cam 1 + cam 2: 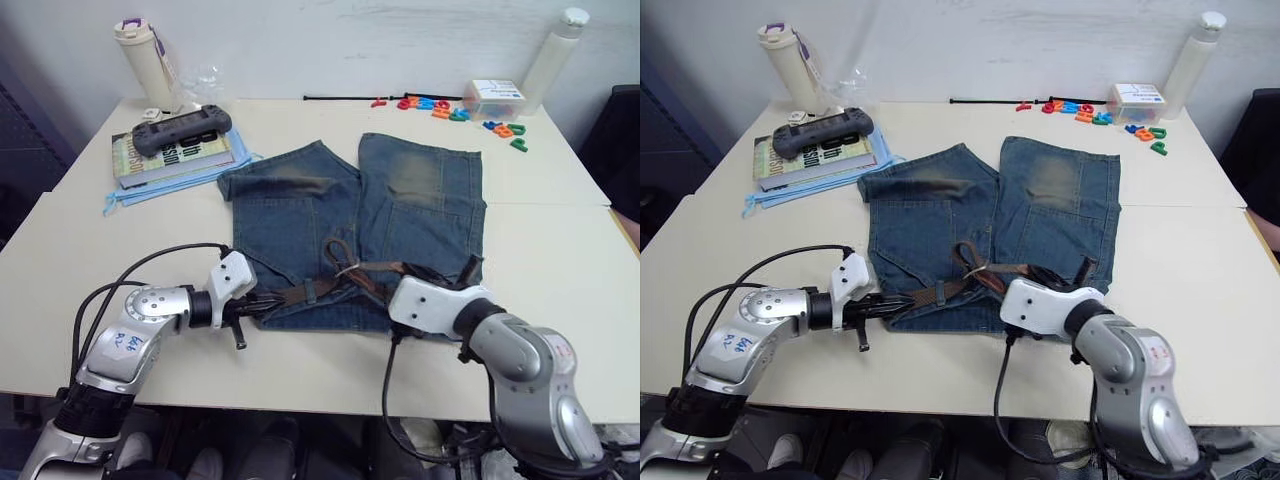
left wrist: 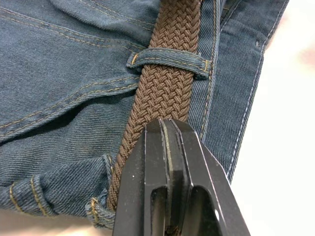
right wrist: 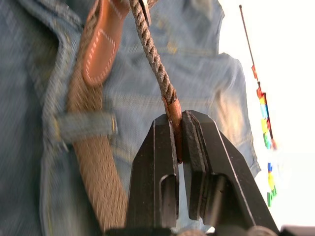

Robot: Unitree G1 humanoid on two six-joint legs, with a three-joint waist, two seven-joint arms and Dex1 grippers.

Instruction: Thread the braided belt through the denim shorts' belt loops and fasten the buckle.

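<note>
Left wrist view: left gripper (image 2: 167, 129) fingers pressed together over the braided belt (image 2: 165, 88), just past a belt loop (image 2: 170, 60). Right gripper (image 3: 179, 123) pinches the tip of a thin twisted cord. The denim shorts (image 1: 350, 215) lie at table centre, waistband toward 6 o'clock

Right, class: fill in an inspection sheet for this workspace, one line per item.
Surface: pale table, seams showing.
Job's things: denim shorts lying flat; braided belt runs under a belt loop along the waistband.
Clutter: books with a dark handheld device on top, two bottles, clear box, coloured letters.
Grippers: left gripper jaws shut on the belt; right gripper jaws shut on the tip of a thin twisted cord.
Cables: black cables on both arms.
Surroundings: white wall.
</note>
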